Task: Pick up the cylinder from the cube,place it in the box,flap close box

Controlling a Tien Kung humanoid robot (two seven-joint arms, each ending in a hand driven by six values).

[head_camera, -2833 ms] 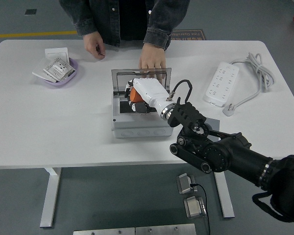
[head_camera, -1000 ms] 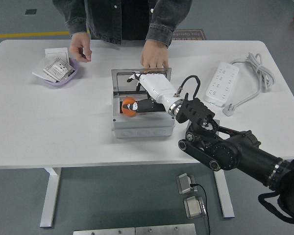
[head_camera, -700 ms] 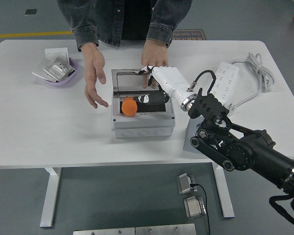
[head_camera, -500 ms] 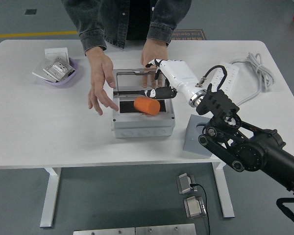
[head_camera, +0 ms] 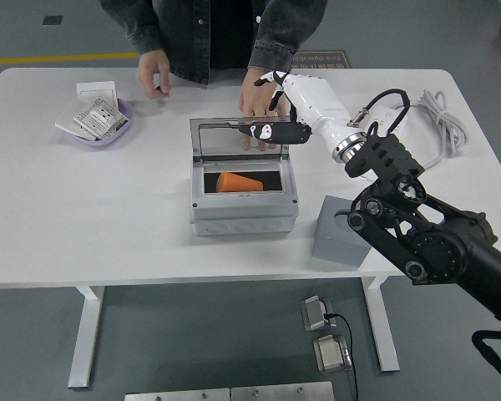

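An orange cylinder [head_camera: 238, 183] lies on its side inside the open grey box [head_camera: 243, 210] at the table's middle. The box's clear lid [head_camera: 234, 140] stands raised at the back. My right hand [head_camera: 277, 127], white with black fingers, is above the lid's right part, fingers relaxed and holding nothing. A grey cube [head_camera: 341, 231] stands on the table right of the box, under my right arm. A person's hand [head_camera: 259, 96] rests behind the lid.
A purple dish with packets [head_camera: 96, 122] sits at the back left. A white power strip [head_camera: 382, 125] with its cable [head_camera: 440, 117] lies at the back right. The person's other hand [head_camera: 153, 78] is at the far edge.
My right hand let go of the cylinder, which now lies in the box, and rose back to the lid. The person's hand drew away from the box to the far edge.
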